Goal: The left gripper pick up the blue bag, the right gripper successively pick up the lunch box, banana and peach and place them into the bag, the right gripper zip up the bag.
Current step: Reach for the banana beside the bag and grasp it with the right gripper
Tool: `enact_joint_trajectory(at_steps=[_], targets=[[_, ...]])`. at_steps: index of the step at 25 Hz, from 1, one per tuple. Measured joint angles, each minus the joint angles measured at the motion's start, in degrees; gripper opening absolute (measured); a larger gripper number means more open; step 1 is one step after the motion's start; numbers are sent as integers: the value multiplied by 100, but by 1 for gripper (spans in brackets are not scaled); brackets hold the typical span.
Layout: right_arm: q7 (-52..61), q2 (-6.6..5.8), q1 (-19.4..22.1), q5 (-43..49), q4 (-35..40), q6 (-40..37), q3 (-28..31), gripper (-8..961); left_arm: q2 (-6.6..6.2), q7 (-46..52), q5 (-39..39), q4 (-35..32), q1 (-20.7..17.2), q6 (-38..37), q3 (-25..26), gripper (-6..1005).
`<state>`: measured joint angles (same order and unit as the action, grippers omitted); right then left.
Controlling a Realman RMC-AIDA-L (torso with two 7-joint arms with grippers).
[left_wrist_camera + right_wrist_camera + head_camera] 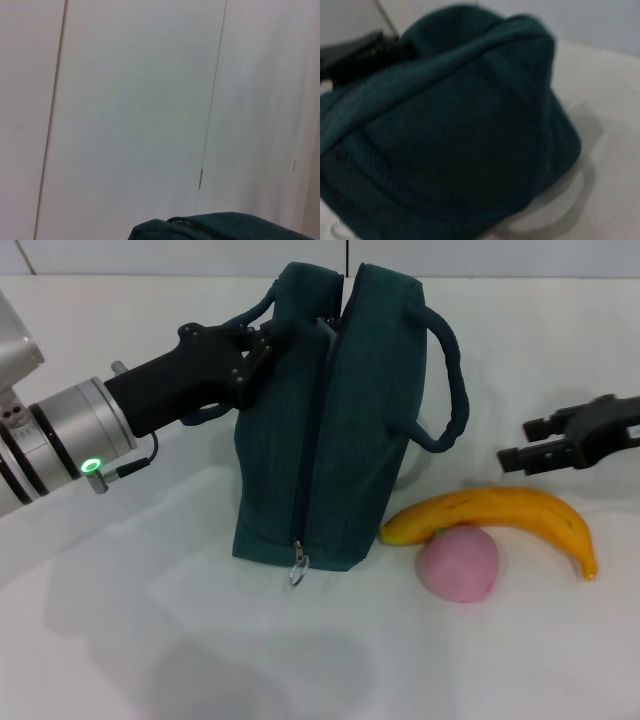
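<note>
On the white bench, the blue bag is seen standing upright, its zip running down the near face with the metal pull ring hanging at the bottom edge. The left pincer is clamped on the bag's upper left edge, near one carrying handle; the second handle loops out on the opposite side. Just beside the bag's lower right corner the banana is laid, with the peach touching its underside. The right pincer is held above the bench, apart from the bag and over the banana's far end — its fingers are spread with nothing between them. From the right wrist the bag's dark fabric fills most of the view; from the left wrist only its top edge is caught. No lettering or label can be read on anything.
</note>
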<state>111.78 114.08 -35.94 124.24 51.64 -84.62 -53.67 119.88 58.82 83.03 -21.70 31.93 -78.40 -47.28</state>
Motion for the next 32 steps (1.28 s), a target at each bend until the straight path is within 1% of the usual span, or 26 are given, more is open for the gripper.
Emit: enact_joint_trajectory(at_steps=[4,7,10,21,25,32], targets=[[623,27,-321,449,369,-130,-709,710,0,-1,1,0,0,0,1,41],[937,77,-492,789,622,-182,-1026,707,0,-2,3,0,-6,0,5,41],[1056,106,-604,949,733,-206,-1149,699,0,-4,0,0,-35,0,33,41],[1180,113,-837,1394,801,-283,-1644,670,-23,-23,-139,-13,-138,121,44,41],[1183,99,-909,1532,802,-326,-1850,660,-16,-28,-141,-15,-142,208,44,41],[1200,111,-1026,1863,731,-277,-2122,642,-17,-76,-145,-14,-91,229,44,41]])
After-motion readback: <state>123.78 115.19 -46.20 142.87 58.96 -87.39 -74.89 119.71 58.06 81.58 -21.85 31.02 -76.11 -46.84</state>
